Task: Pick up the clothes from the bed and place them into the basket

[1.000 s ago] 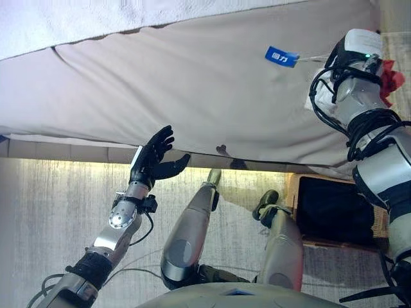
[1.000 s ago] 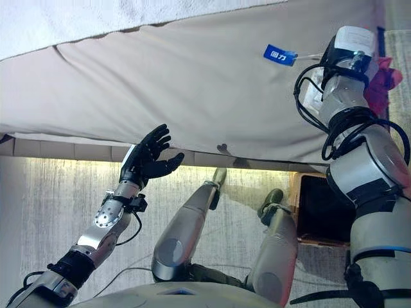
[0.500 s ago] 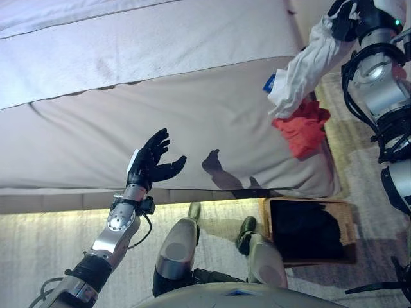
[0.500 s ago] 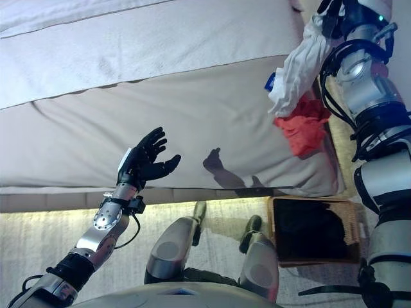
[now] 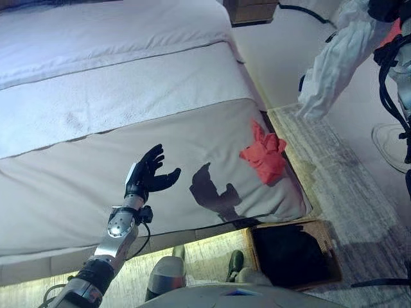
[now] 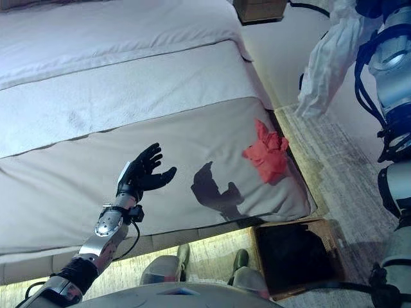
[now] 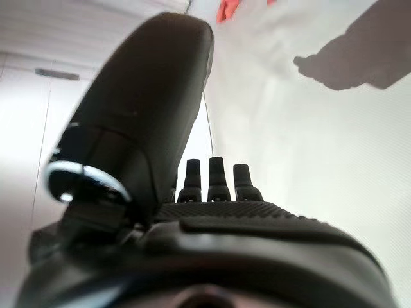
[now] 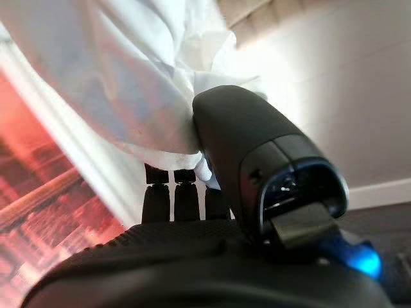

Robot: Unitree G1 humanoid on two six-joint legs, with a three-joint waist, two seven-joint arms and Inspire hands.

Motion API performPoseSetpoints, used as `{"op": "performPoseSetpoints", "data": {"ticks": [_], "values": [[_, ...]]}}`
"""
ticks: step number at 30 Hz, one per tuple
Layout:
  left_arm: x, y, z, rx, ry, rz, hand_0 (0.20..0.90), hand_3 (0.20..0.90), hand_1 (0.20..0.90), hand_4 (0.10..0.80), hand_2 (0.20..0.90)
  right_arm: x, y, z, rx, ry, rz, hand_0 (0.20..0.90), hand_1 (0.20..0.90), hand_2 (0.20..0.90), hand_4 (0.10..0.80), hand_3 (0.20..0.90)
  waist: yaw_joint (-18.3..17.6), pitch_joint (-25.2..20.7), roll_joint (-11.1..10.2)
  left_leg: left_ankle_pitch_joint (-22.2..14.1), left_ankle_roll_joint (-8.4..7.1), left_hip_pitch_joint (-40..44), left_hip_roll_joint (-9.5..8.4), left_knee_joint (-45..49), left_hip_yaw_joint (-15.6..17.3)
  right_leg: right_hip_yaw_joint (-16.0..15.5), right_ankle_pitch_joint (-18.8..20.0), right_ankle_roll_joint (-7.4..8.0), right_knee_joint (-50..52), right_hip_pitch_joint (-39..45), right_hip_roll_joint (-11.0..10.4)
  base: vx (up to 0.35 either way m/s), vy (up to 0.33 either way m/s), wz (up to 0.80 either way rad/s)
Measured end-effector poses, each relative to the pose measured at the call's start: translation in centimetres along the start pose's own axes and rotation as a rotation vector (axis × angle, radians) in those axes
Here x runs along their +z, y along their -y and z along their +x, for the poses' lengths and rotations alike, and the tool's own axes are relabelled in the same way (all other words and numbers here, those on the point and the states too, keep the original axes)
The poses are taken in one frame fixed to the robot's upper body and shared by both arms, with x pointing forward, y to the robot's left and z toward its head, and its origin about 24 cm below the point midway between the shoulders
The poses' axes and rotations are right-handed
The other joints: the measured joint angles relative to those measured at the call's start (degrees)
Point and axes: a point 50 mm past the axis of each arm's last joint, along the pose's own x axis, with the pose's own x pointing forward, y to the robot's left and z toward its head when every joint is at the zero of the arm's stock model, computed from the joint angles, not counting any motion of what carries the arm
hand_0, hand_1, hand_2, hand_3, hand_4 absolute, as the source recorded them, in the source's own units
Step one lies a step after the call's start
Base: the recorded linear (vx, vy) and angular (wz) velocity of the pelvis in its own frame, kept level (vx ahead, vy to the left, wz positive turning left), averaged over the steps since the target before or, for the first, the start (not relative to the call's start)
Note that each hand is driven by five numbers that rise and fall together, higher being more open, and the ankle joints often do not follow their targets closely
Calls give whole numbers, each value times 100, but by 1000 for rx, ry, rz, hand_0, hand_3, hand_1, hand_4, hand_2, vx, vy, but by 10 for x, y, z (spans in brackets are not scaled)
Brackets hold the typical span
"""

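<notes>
A white garment point(image 5: 334, 61) hangs in the air off the bed's right side, beyond the mattress edge and over the floor. My right hand point(image 6: 369, 6) holds its top end at the upper right, and its thumb point(image 8: 257, 154) is pressed into the white cloth point(image 8: 128, 83). A red garment point(image 5: 264, 154) lies crumpled near the right edge of the bed's grey cover point(image 5: 77, 186). The wooden basket point(image 5: 292, 253), dark inside, stands on the floor by the bed's near right corner. My left hand point(image 5: 149, 174) hovers open over the grey cover, holding nothing.
The bed's far half is covered by a white sheet point(image 5: 115, 96). A wooden nightstand point(image 5: 253, 9) stands past the bed's far right corner. A pale rug point(image 5: 359, 192) lies on the floor right of the bed, with a round white object point(image 5: 388, 138) at its edge.
The camera has swung, so the whole scene shifted. My right hand has lifted the white garment off the bed and out to the right; the red garment stays on the cover. The left hand moved but stayed open.
</notes>
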Motion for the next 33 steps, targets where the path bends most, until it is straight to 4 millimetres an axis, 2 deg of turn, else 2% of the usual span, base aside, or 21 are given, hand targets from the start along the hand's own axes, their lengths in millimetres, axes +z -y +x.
{"op": "performPoseSetpoints", "data": {"ticks": [7, 11, 15, 18, 23, 27, 29, 33], "values": [[-7, 5, 1, -8, -26, -23, 900, 900, 900, 800, 900, -20, 30, 3, -57, -77, -20, 300, 300, 300, 100, 200, -338, -96, 2, 3, -3, 173, 22, -223, 292, 305, 0, 0, -1, -91, 27, -24, -33, -22], [-7, 5, 4, -12, -24, -40, 900, 900, 900, 800, 900, -25, 35, 0, -49, -113, 19, 300, 300, 300, 100, 200, -558, -168, 4, 4, -2, 265, 43, -365, 511, 510, 2, 0, -1, -190, 68, -38, -9, -27], [-18, 2, 3, 26, -65, -62, 900, 900, 900, 800, 900, -44, 7, -25, 95, -128, 14, 300, 300, 300, 100, 200, -764, -420, -28, 3, -2, 387, 101, -447, 742, 742, 2, 0, 0, -225, 159, -8, 0, -32], [-19, 2, 3, 32, -68, -65, 900, 900, 900, 800, 900, -70, -17, -53, 228, -195, 6, 300, 300, 300, 100, 200, -977, -516, -29, 3, -2, 438, 141, -511, 838, 859, 2, 0, 0, -262, 218, -21, -9, -22], [-19, 2, 4, 25, -68, -83, 900, 900, 900, 800, 900, -115, -76, -127, 508, -342, -7, 300, 300, 300, 100, 200, -1266, -544, -18, 3, -2, 584, 206, -626, 1086, 1119, 2, 0, 0, -299, 338, 10, -26, -26], [-22, 7, 4, 5, -86, -83, 900, 900, 900, 800, 900, -137, -102, -177, 669, -449, -7, 300, 300, 300, 100, 200, -1513, -597, 78, 6, -7, 591, 222, -646, 1234, 1272, 18, 25, 0, -373, 363, -2, -12, -21], [-22, 10, 4, -3, -87, -80, 900, 900, 900, 800, 900, -141, -107, -188, 699, -475, -8, 300, 300, 300, 100, 200, -1595, -619, 116, 6, -6, 597, 229, -646, 1284, 1325, 41, 60, 0, -394, 375, 3, -3, -16], [-24, 16, 4, -27, -88, -82, 900, 900, 900, 800, 900, -143, -109, -193, 710, -489, -7, 300, 300, 300, 100, 200, -1609, -639, 155, 6, -6, 590, 255, -646, 1416, 1441, 107, 80, -1, -468, 410, -1, 1, -15]]}}
